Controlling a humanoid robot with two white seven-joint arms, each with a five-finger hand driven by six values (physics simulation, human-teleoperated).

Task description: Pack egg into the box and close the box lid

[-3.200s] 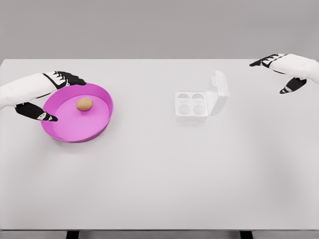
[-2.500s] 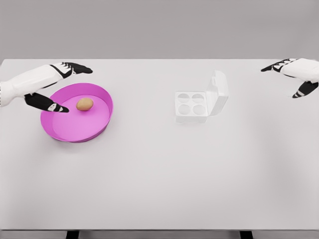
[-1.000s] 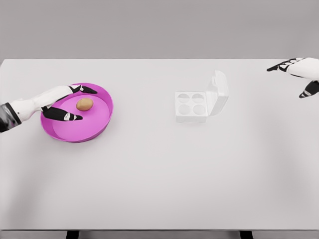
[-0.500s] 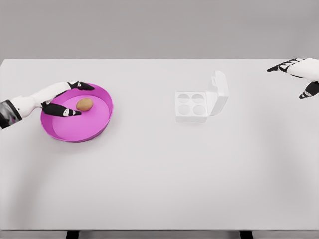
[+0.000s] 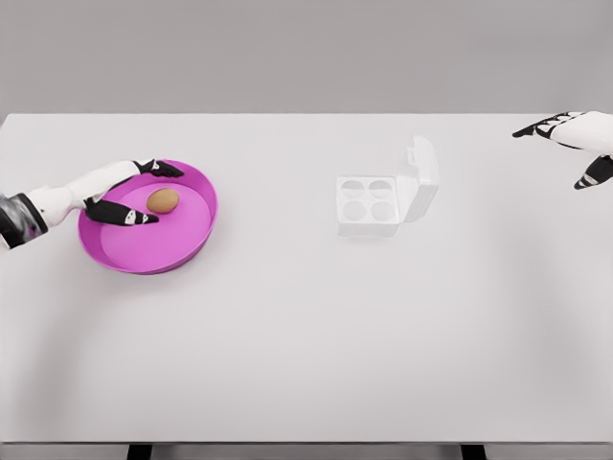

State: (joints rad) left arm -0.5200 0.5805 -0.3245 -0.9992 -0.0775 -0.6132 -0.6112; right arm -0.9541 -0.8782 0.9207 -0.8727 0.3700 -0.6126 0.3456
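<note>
1. Against the frame half a second back, we see the left hand (image 5: 117, 192) almost unmoved: it is still reaching into the pink bowl (image 5: 196, 228) from the left, with thumb and index tips shifted only slightly. The egg (image 5: 163, 200) has not moved.
2. Left-hand fingers (image 5: 163, 170): spread, with the index on the far side of the egg and the thumb on the near side. The tips lie on either side of the egg, and we see no contact; nothing is pinched.
3. The egg lies on the bowl floor, toward its far side. Its long axis runs roughly left-right, tilted slightly, and we cannot tell which end is the narrow one.
4. The egg box (image 5: 370, 204) sits right of table centre, well apart from the bowl. Four empty cups are visible; the lid (image 5: 421, 178) stands open on the right side.
5. The right hand (image 5: 579, 139) remains at the far right edge of the table (image 5: 306, 335), fingers spread and holding nothing, unchanged from the earlier frame.
</note>
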